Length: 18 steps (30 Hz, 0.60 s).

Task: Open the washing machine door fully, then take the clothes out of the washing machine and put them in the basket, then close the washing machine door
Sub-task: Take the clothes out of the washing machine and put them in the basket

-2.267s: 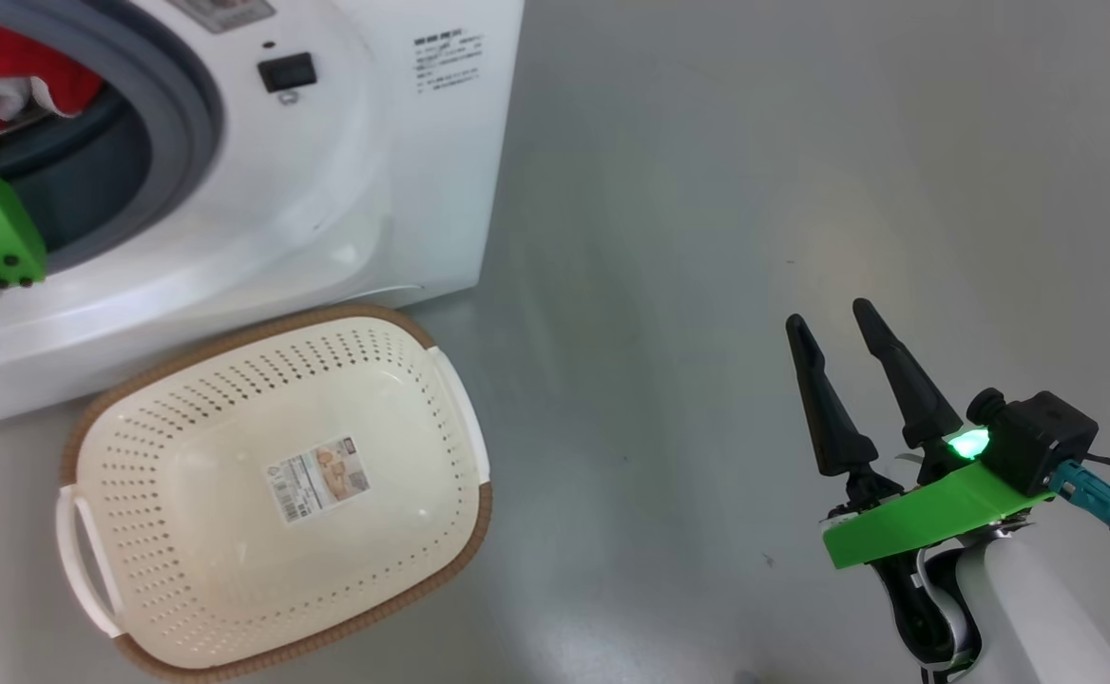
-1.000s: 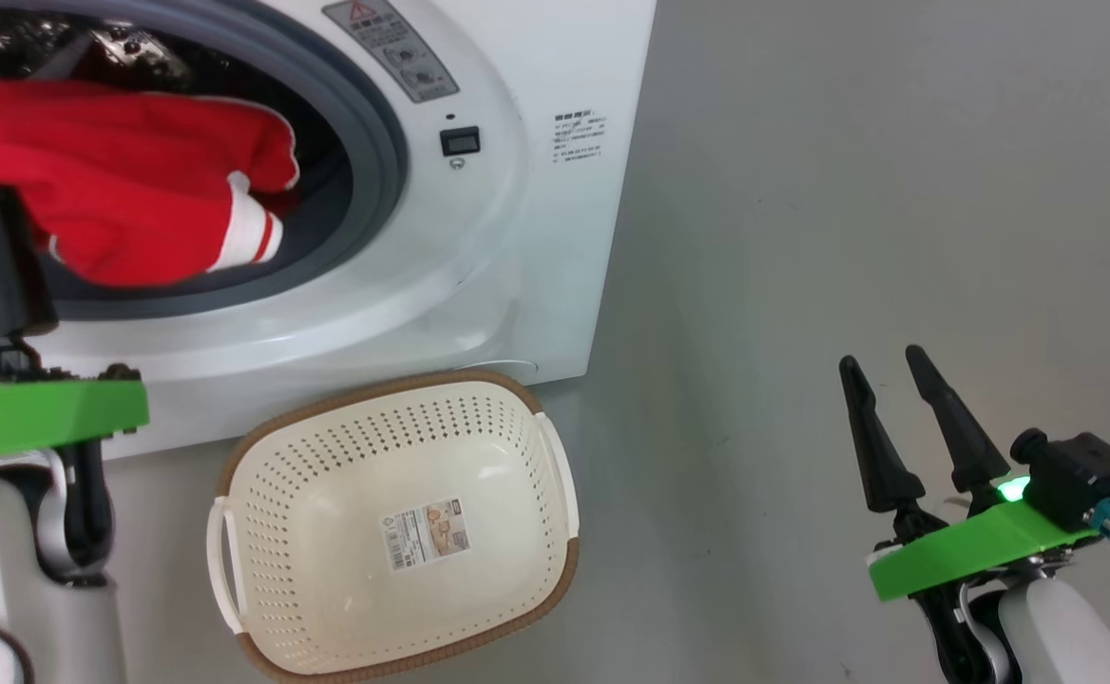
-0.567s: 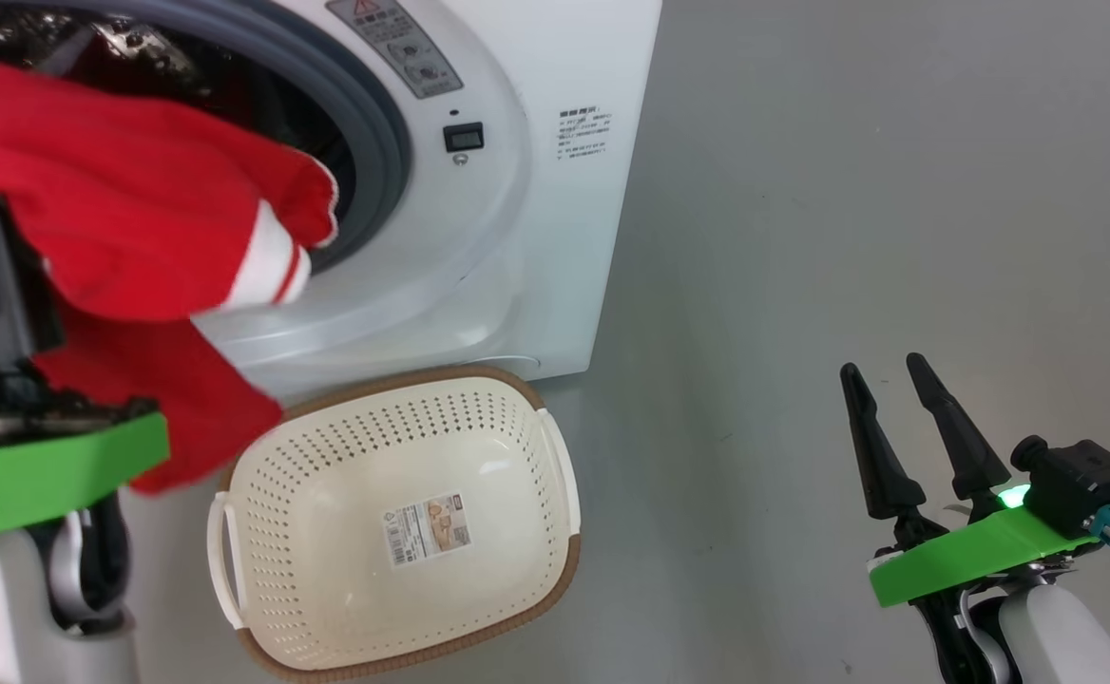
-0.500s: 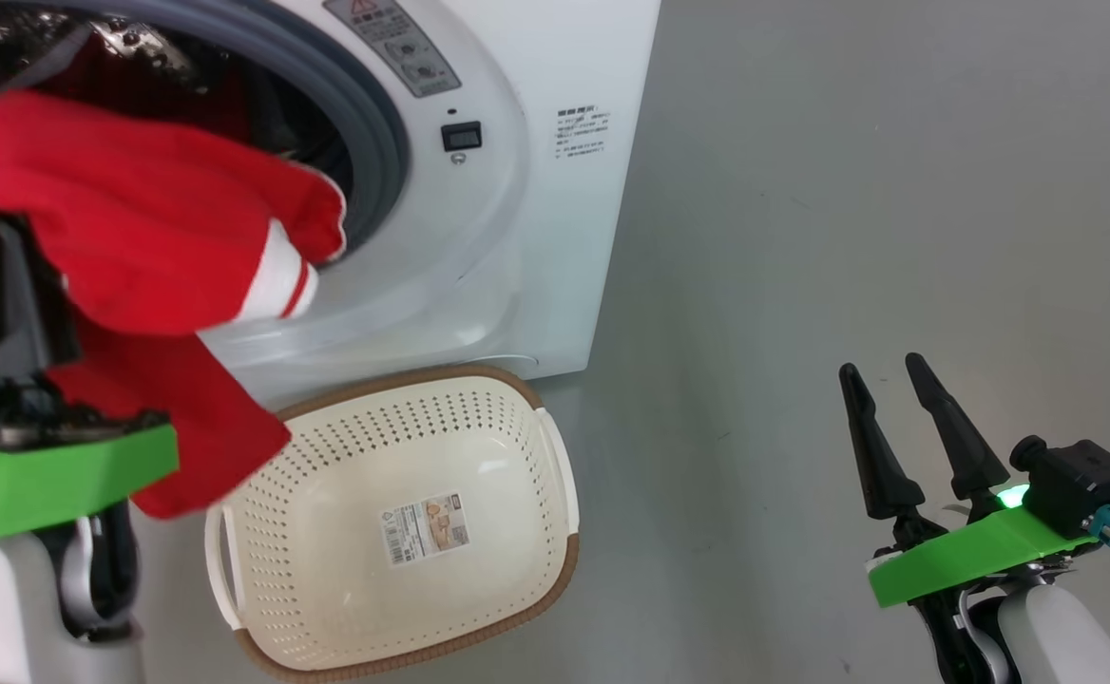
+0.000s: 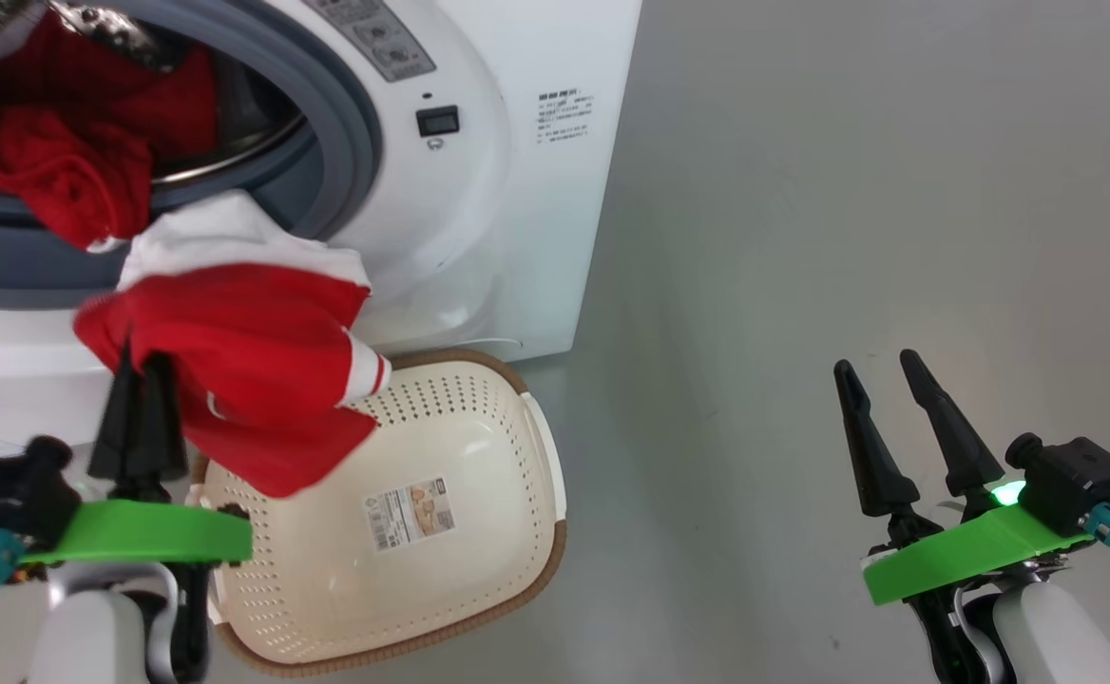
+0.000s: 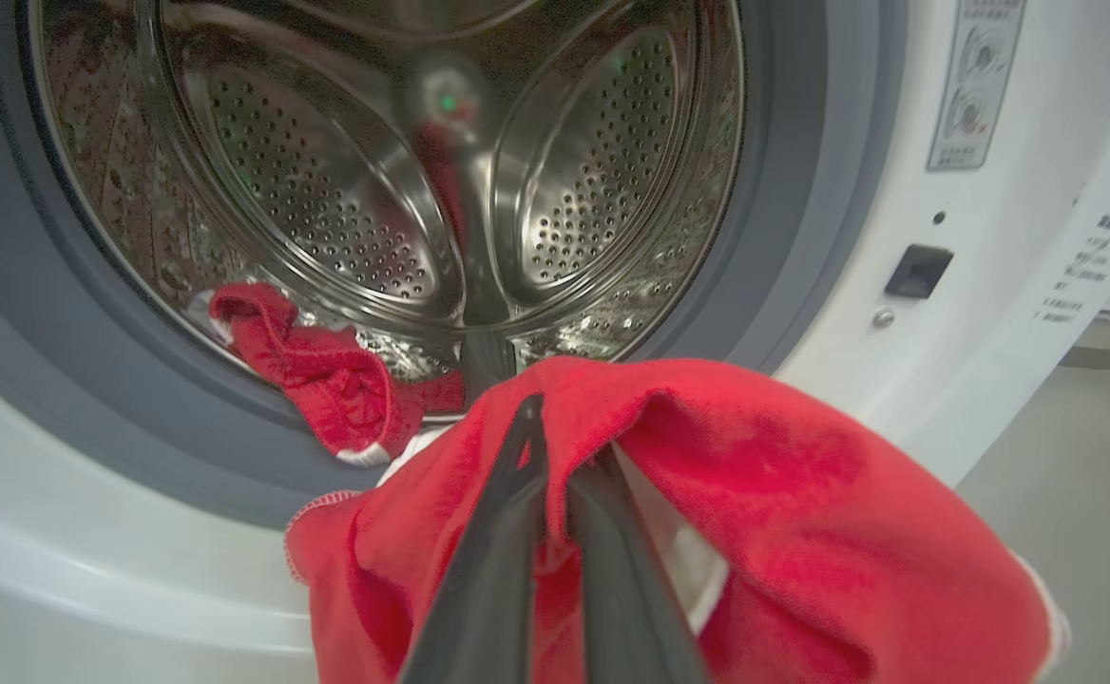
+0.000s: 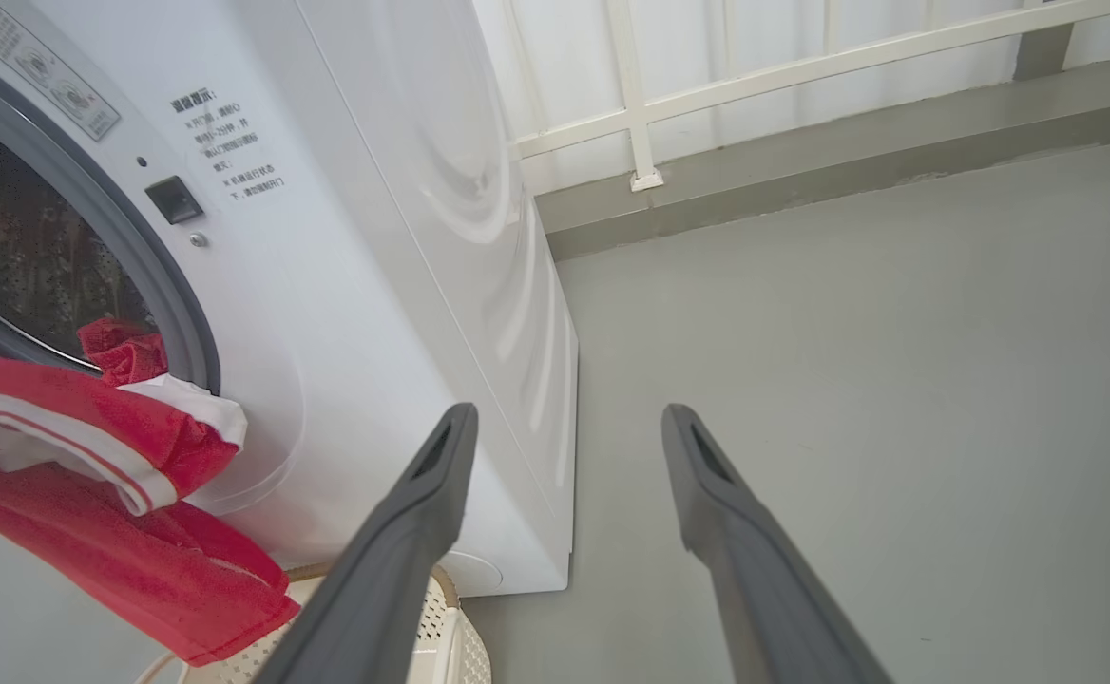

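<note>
Red clothes (image 5: 251, 380) partly out: one piece hangs clamped between the jaws of the left gripper (image 5: 143, 361) above the basket (image 5: 507, 446) rim, another lies in the washing machine (image 5: 479, 237) drum mouth; right gripper (image 5: 873, 361) jaws parted, empty, above the floor (image 5: 802, 190).

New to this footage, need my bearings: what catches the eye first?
Bright red clothes dangle from the shut left gripper, over the edge of the cream basket by the washing machine. Behind, the open steel drum shows more red fabric on its lip. The right gripper idles open above grey floor.
</note>
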### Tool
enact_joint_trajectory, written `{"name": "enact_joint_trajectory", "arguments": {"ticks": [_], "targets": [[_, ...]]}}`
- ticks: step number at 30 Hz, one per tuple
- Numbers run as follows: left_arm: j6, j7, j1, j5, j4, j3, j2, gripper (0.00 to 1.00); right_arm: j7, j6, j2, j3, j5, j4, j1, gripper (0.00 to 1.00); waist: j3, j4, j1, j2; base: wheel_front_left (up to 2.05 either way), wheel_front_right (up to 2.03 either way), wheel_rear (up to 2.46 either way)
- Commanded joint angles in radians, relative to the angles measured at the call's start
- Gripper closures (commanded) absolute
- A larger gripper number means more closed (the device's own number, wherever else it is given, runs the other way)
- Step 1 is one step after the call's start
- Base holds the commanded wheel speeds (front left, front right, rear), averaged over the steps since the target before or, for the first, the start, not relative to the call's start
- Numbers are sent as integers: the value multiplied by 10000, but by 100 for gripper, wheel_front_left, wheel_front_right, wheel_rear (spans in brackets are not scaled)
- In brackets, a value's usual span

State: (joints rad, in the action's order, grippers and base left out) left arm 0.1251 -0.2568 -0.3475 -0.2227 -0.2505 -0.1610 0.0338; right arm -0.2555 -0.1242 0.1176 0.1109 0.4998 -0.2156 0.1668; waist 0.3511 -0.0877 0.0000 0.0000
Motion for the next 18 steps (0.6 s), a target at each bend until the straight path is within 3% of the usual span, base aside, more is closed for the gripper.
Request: {"name": "enact_joint_trajectory", "arguments": {"ticks": [1,18], "targets": [[55,-49,69,-126,-96,-226,168,100,-63,-65,-3,243,-8,277,164,0,151,-55,0,0,0,0,0],[55,-49,-575,246,-4306,650,165,100,-63,-65,-126,227,12,355,577,0,1179,-363,0,0,0,0,0]]}}
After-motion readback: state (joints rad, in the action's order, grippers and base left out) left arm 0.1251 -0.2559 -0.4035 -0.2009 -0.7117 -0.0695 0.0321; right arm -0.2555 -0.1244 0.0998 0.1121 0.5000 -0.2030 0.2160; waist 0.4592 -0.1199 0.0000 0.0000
